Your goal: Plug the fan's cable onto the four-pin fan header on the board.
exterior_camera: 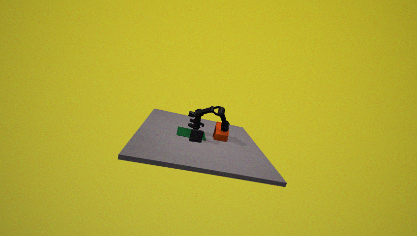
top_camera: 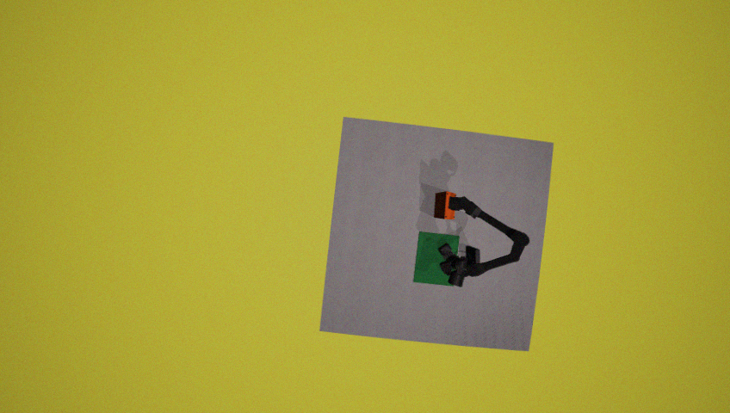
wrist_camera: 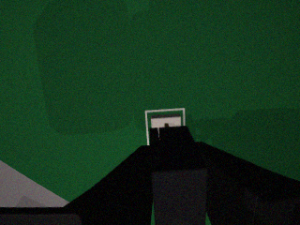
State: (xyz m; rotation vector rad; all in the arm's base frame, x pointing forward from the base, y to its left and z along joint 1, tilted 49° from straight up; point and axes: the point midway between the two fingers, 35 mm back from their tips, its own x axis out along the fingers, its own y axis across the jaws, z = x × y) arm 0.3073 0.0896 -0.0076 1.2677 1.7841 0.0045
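Observation:
The green board point(top_camera: 427, 263) point(exterior_camera: 183, 131) point(wrist_camera: 94, 61) lies flat. My gripper point(exterior_camera: 196, 128) point(wrist_camera: 171, 154) points down, low over the board's edge area near the black fan block. It is shut on the cable's plug, which the dark fingertips mostly hide. In the wrist view a white printed outline point(wrist_camera: 165, 110) surrounds the header spot. A pale part point(wrist_camera: 161, 121) with a small dark mark shows inside it, right at the fingertips. The fingers cover the lower part of the outline. I cannot tell how deep the plug sits on the pins.
The black fan block point(top_camera: 473, 255) point(exterior_camera: 196, 136) stands beside the board, close to the gripper. The orange block point(top_camera: 449, 206) point(exterior_camera: 220, 134) stands under the arm's base. The grey table top point(top_camera: 374, 230) point(exterior_camera: 163, 152) point(wrist_camera: 21, 185) ends against a yellow surround. Shadows of the arm cross the board.

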